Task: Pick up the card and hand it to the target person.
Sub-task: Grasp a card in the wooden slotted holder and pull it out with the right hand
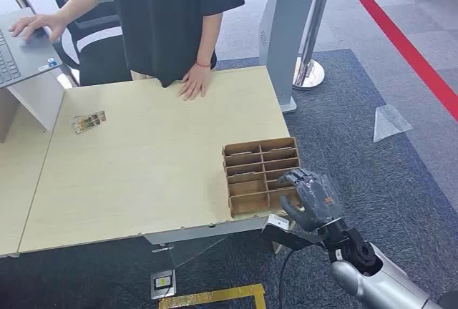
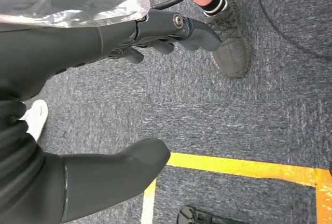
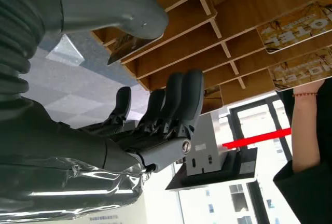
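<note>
**0 cards lifted — right hand at the tray, handover not begun**

Far left of the head view: a person's hand on a grey laptop (image 1: 21,51). On the pale wooden table (image 1: 146,180), toward its left side, lie a few small printed cards (image 1: 89,121), flat, well apart from the robot.

Centre: the person in a black T-shirt (image 1: 167,8) stands at the far edge, one palm (image 1: 195,82) resting on the tabletop. Judged the likely recipient.

Right: a brown compartmented wooden tray (image 1: 260,173) near the front corner. Right hand (image 1: 308,198) is at the tray's near right corner, fingers (image 3: 184,99) curled against the dividers, thumb apart, nothing held. The right wrist view shows yellow-printed cards (image 3: 299,27) lying in the compartments; which one is the target I cannot tell.

Left hand (image 2: 156,32) hangs over grey carpet (image 2: 235,110), fingers loosely spread, holding nothing.

Progress, as judged: reach nearly made. Left to do: grip, lift, carry to person, release.
</note>
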`<state>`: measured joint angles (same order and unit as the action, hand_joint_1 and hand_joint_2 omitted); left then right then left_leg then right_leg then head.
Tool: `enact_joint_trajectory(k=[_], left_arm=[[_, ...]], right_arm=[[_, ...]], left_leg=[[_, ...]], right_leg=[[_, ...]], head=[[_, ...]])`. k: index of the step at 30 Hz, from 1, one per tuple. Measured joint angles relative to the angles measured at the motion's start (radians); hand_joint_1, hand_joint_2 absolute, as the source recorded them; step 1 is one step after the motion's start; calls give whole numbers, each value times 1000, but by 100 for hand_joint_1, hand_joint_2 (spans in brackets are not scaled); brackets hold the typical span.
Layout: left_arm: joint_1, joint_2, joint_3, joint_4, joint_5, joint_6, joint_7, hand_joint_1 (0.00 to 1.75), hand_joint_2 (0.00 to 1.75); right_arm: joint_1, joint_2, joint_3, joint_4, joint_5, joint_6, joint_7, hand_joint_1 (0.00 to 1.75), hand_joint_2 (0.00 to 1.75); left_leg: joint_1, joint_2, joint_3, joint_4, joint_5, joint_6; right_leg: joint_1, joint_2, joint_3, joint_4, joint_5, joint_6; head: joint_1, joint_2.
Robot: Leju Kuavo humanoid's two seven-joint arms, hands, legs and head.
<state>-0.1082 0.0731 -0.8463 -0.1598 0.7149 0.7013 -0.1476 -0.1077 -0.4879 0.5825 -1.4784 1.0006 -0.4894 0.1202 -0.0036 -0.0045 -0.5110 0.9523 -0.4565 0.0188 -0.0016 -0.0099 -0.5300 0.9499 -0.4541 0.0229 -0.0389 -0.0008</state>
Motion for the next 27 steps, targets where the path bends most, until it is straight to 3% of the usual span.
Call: enact_joint_trajectory(k=[21, 27], left_arm=[[1, 0, 23, 0, -18, 0, -9, 0, 175], [1, 0, 27, 0, -21, 0, -9, 0, 175]], right_arm=[[-10, 0, -1, 45, -7, 6, 2, 104, 175], [-10, 0, -2, 49, -5, 8, 3, 93, 175]], left_leg=[[0, 0, 0, 0, 0, 0], [0, 0, 0, 0, 0, 0]], right_leg=[[0, 0, 0, 0, 0, 0], [0, 0, 0, 0, 0, 0]], head=[[0, 0], [0, 0]])
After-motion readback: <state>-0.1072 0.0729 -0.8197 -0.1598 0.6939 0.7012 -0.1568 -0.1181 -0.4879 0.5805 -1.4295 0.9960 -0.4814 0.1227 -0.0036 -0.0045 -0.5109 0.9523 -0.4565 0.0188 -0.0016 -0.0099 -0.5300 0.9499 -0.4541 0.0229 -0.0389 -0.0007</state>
